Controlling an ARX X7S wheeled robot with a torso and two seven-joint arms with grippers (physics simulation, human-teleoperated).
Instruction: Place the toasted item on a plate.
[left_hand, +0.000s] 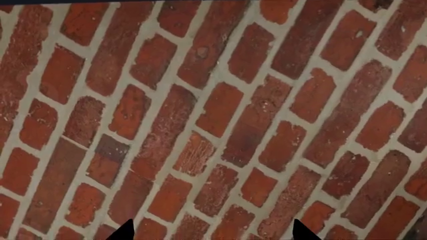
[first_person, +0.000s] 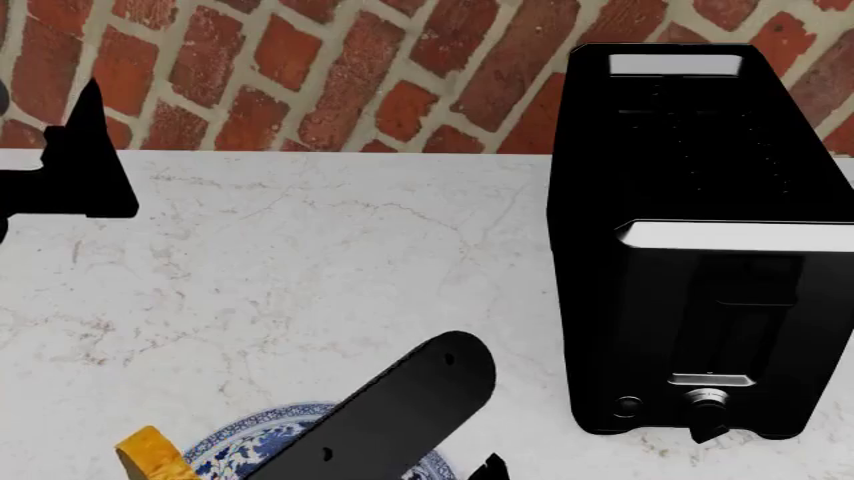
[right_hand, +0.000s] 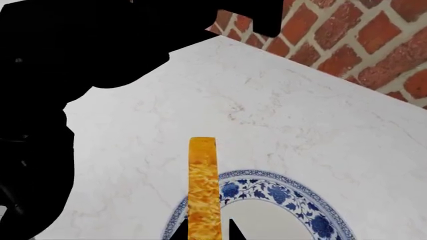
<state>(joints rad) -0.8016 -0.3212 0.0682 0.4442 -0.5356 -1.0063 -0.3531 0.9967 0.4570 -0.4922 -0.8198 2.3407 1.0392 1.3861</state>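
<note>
The toasted item (right_hand: 203, 180), a golden-yellow slice seen edge-on, stands upright between my right gripper's (right_hand: 203, 232) two fingertips, which are shut on it. It hangs over the left rim of the plate (right_hand: 280, 182), white with a blue floral rim. In the head view the toast (first_person: 147, 455) shows at the bottom left beside the plate (first_person: 247, 440), which my right arm (first_person: 387, 420) partly hides. My left gripper (left_hand: 213, 231) is open with nothing between its tips, facing the brick wall (left_hand: 213, 115).
A tall black toaster (first_person: 694, 250) stands on the white marble counter (first_person: 307, 270) at the right. The red brick wall (first_person: 334, 70) runs along the counter's back. A large black shape (right_hand: 67, 60) fills one side of the right wrist view.
</note>
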